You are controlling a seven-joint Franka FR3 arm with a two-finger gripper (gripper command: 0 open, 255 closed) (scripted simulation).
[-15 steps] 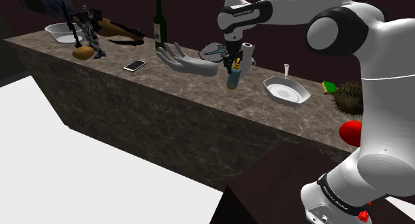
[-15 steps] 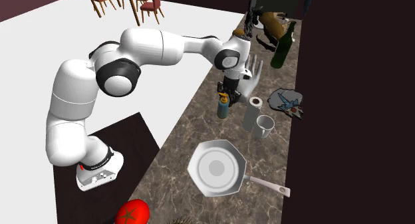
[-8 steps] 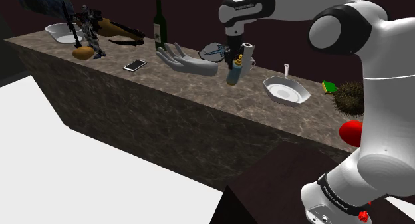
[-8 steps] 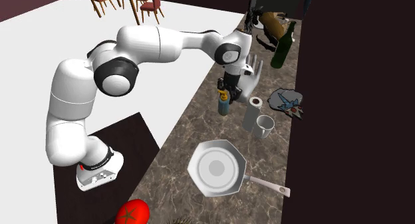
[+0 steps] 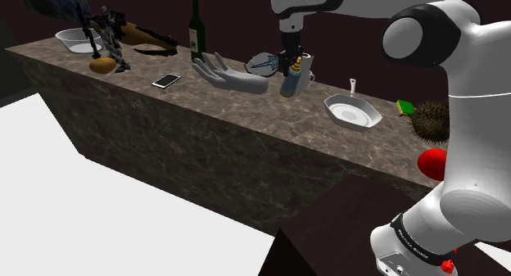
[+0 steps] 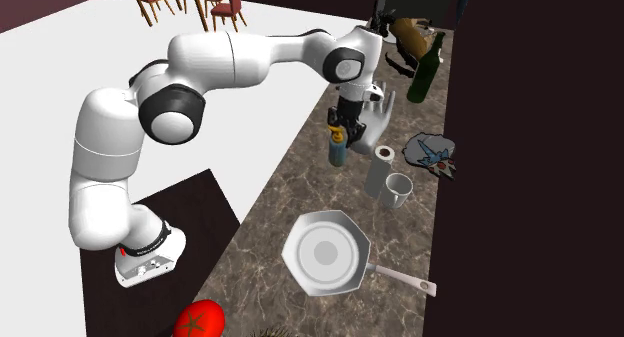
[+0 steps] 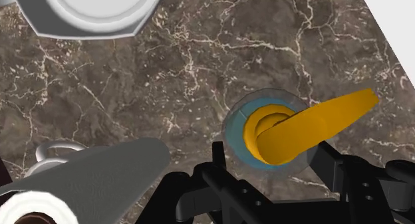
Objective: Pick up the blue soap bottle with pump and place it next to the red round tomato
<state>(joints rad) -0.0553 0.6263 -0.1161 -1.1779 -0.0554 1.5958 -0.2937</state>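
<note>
Soap bottle in our grip.
Our gripper clasps its neck, near the paper roll, far from the tomato.

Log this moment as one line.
gripper: shut on soap bottle at pump | bottle: beside white roll | tomato: past pan, not reached | step: carry pending

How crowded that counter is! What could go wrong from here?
The jaws grip the soap bottle only near its pump, so it may swing or slip. The paper roll and mug stand close beside it, and the pan lies toward the tomato; a low carry could hit them.
</note>
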